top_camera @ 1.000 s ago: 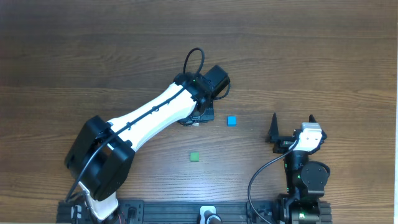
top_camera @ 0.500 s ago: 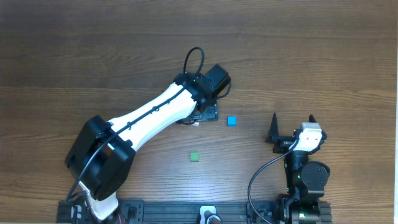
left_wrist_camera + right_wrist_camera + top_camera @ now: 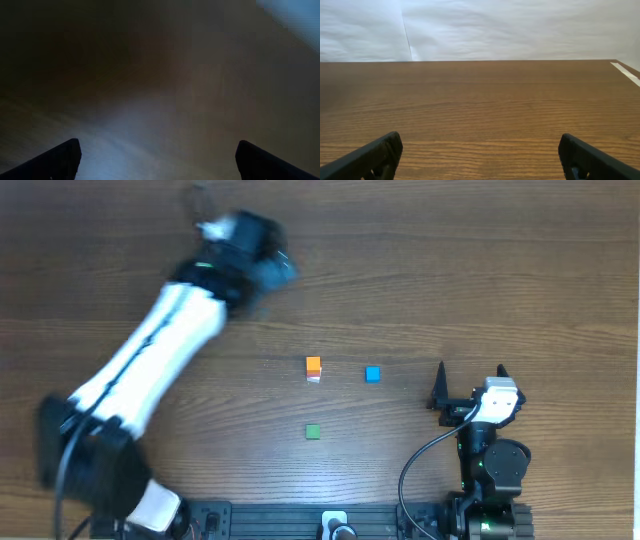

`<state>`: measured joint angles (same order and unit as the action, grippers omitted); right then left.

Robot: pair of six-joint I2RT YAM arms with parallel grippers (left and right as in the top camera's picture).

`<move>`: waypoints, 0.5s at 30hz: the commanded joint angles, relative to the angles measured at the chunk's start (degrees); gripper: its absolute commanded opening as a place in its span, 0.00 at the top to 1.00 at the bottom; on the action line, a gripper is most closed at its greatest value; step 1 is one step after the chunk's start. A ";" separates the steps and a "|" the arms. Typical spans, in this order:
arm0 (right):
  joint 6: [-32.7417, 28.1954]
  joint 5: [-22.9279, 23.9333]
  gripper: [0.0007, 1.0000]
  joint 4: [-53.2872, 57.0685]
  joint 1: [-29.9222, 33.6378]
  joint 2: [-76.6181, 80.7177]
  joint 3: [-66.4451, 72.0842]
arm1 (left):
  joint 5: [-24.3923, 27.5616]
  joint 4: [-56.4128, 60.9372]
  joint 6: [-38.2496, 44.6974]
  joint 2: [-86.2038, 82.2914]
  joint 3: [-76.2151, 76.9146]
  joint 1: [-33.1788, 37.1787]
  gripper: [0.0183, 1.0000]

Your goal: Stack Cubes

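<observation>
left gripper [image 3: 157, 157] open, empty, well apart from the cubes. right gripper [image 3: 470, 385] open too, parked near its base. orange cube [image 3: 313, 364] mid table [image 3: 500, 260], seemingly on a pale piece [image 3: 313, 378]; blue cube [image 3: 372, 374] near it, green cube [image 3: 312, 432] loose. between placements; next probably a grab on blue, set square on orange.

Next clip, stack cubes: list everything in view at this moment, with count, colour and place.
orange cube: one, orange, table middle, a pale sliver at its near edge.
blue cube: one, blue, right of it, apart.
green cube: one, green, nearer the arm bases, alone.
table: one, brown wood, under everything.
left tool: one, black, open, far left, away from the cubes.
right tool: one, black, open, right of the blue cube.
</observation>
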<state>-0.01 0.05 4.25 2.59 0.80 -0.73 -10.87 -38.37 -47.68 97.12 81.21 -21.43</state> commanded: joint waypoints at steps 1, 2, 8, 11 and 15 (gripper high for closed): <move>-0.07 -0.46 0.01 -0.04 0.00 -0.48 0.44 | -1.44 4.87 5.77 -10.60 -5.73 5.70 0.00; -0.07 -0.46 0.01 -0.04 0.00 -0.48 0.46 | -1.42 6.62 6.38 -12.98 -7.65 7.17 0.00; -0.07 -0.46 0.01 -0.04 0.00 -0.48 0.46 | -1.38 17.73 11.69 -31.93 -23.32 14.51 0.02; -0.07 -0.46 0.01 -0.04 0.00 -0.48 0.44 | -0.02 19.54 18.01 -43.21 -30.14 16.85 0.02; -0.07 -0.46 0.01 -0.04 0.00 -0.48 0.46 | 3.30 19.71 21.97 -54.73 -36.94 21.20 0.04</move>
<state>-0.01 0.05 4.25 2.59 0.69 -0.73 -10.33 -19.16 -32.45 50.35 48.95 -3.46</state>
